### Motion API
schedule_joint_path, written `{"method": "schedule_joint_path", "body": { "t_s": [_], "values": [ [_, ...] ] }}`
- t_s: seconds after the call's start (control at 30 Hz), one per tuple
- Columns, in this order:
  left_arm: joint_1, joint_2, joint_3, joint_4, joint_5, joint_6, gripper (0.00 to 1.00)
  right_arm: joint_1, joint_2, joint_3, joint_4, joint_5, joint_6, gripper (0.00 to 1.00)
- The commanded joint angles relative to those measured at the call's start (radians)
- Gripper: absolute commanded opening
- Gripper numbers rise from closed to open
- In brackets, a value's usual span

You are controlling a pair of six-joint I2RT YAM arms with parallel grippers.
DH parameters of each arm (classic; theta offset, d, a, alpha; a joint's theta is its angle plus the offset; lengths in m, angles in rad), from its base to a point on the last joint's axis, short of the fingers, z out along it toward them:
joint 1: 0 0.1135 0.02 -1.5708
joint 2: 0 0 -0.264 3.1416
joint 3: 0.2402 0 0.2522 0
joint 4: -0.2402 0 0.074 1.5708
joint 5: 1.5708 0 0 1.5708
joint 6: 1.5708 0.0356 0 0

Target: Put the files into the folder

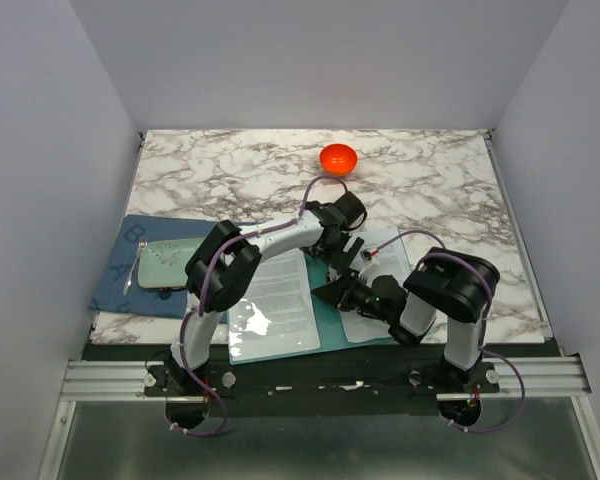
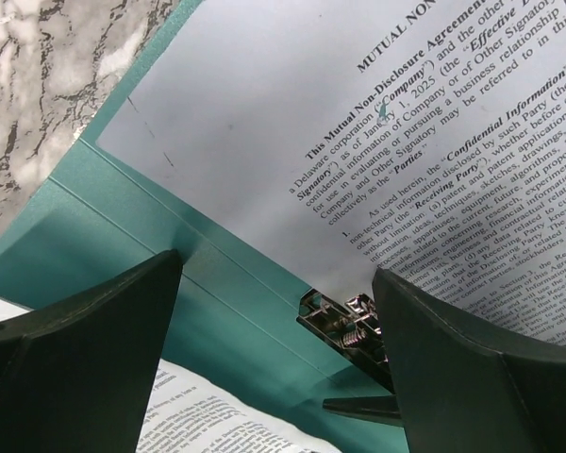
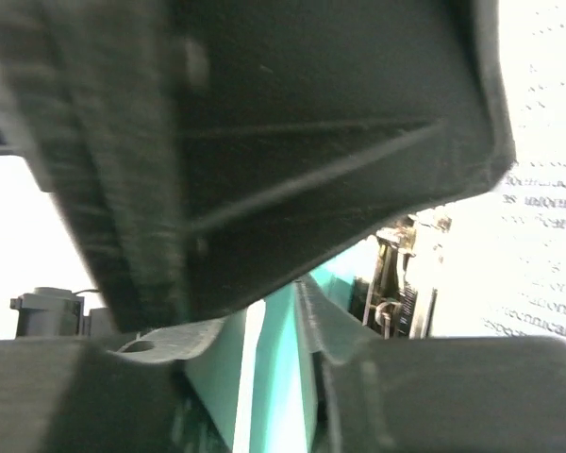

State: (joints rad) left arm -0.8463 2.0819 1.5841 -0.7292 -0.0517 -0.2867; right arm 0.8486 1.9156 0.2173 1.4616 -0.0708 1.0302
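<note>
The teal folder [image 1: 329, 320] lies open at the table's near edge. A printed sheet [image 1: 275, 295] lies on its left half under a shiny clear sleeve. The files [image 1: 383, 246], white sheets of dense text, lie on its right half. In the left wrist view the files [image 2: 358, 123] reach down to the metal clip [image 2: 347, 326] on the folder's spine [image 2: 170, 255]. My left gripper [image 1: 344, 252] [image 2: 275, 269] hangs wide open just above the clip and holds nothing. My right gripper [image 1: 332, 291] [image 3: 302, 283] sits low beside the clip [image 3: 396, 283], jaws slightly apart, view blurred.
An orange bowl [image 1: 338, 158] stands at the back of the marble table [image 1: 230, 170]. At the left a dark blue mat [image 1: 125, 285] carries a pale green tray [image 1: 168, 263]. Grey walls close in on both sides.
</note>
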Motion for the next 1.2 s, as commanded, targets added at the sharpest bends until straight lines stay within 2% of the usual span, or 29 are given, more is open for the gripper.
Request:
{"method": "schedule_joint_path", "body": {
  "t_s": [0.0,0.23,0.43,0.5,0.53,0.57,0.67,0.9,1.17],
  "values": [
    [0.004,-0.056,0.051,-0.018,0.013,0.029,0.99,-0.006,-0.079,0.001,-0.144,0.014,-0.126,0.41],
    [0.026,-0.101,0.164,-0.064,0.027,0.053,0.99,-0.008,-0.315,0.092,-0.354,-0.024,-0.239,0.43],
    [0.047,-0.155,0.226,-0.088,0.061,0.057,0.99,-0.008,-0.493,0.185,-0.657,0.017,-0.332,0.48],
    [0.064,-0.169,0.235,-0.099,0.088,0.066,0.99,-0.008,-0.539,0.236,-0.841,0.066,-0.370,0.54],
    [0.075,-0.192,0.234,-0.111,0.110,0.067,0.99,-0.008,-0.568,0.264,-0.928,0.101,-0.386,0.54],
    [0.102,-0.209,0.229,-0.110,0.131,0.081,0.99,-0.006,-0.575,0.295,-1.102,0.147,-0.406,0.54],
    [0.157,-0.285,0.183,-0.110,0.176,0.112,0.99,-0.006,-0.551,0.422,-1.385,0.229,-0.450,0.49],
    [0.286,-0.468,-0.043,-0.102,0.234,0.214,0.99,0.010,-0.495,0.507,-1.543,0.246,-0.469,0.36],
    [0.368,-0.621,-0.252,-0.079,0.273,0.274,0.99,0.047,-0.406,0.574,-1.630,0.270,-0.460,0.34]
  ]
}}
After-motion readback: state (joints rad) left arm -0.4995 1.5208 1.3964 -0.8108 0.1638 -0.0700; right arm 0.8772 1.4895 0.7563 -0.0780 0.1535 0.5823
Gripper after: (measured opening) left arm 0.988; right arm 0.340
